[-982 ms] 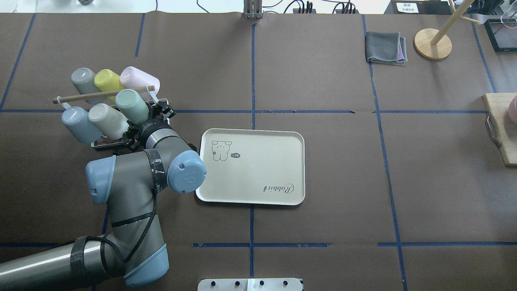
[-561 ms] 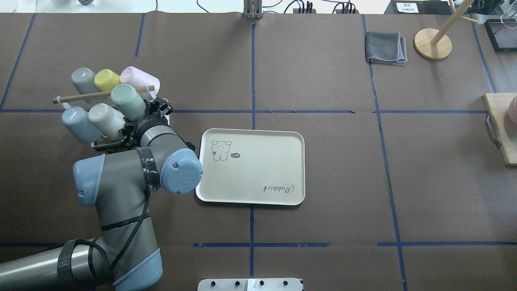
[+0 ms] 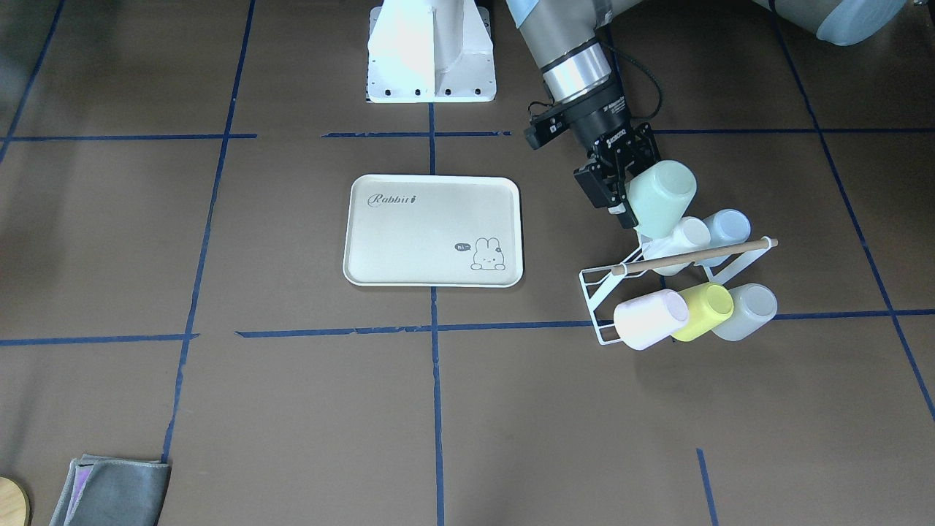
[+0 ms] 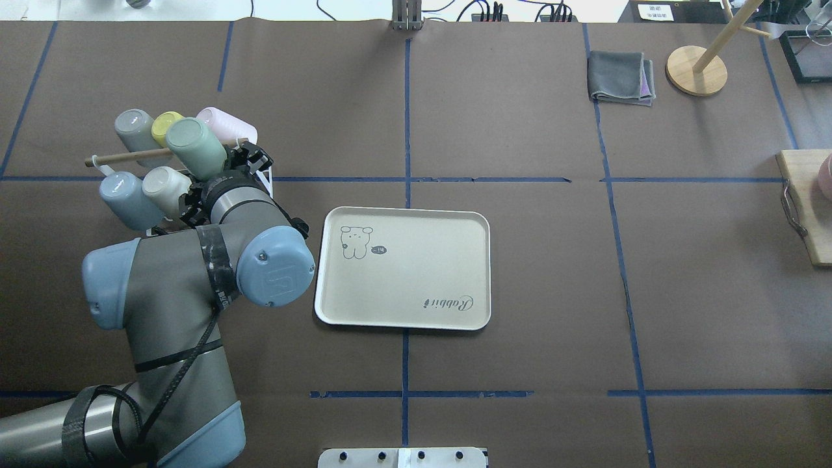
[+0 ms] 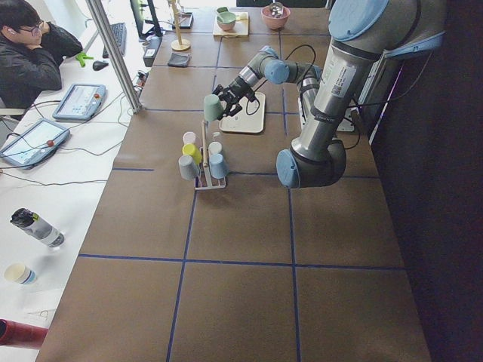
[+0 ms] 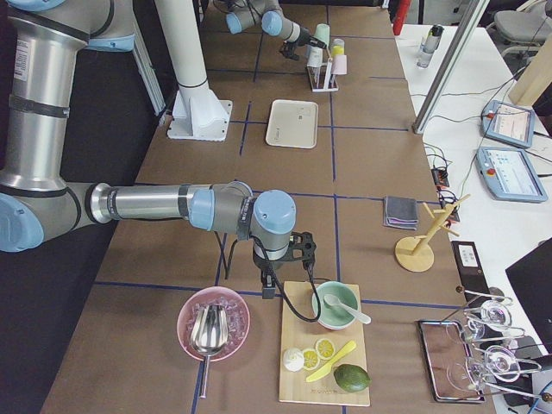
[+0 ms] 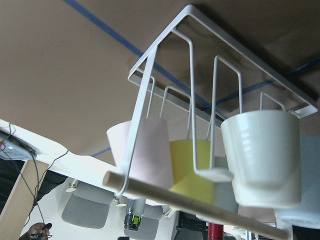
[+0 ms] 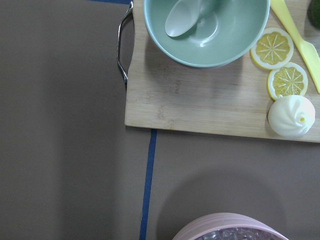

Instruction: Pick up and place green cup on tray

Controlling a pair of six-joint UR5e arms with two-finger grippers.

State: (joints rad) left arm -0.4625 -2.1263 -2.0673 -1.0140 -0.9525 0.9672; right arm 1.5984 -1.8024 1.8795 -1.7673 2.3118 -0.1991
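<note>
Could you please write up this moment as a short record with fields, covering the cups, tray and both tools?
green cup: tilted, gripped by the left tool, raised above the rack
left tool: shut on the green cup
tray: flat on the table, no cup on it
rack: white wire, five other cups on it
right tool: by the wooden board, far from the tray; open
task state: cup not yet on tray
</note>
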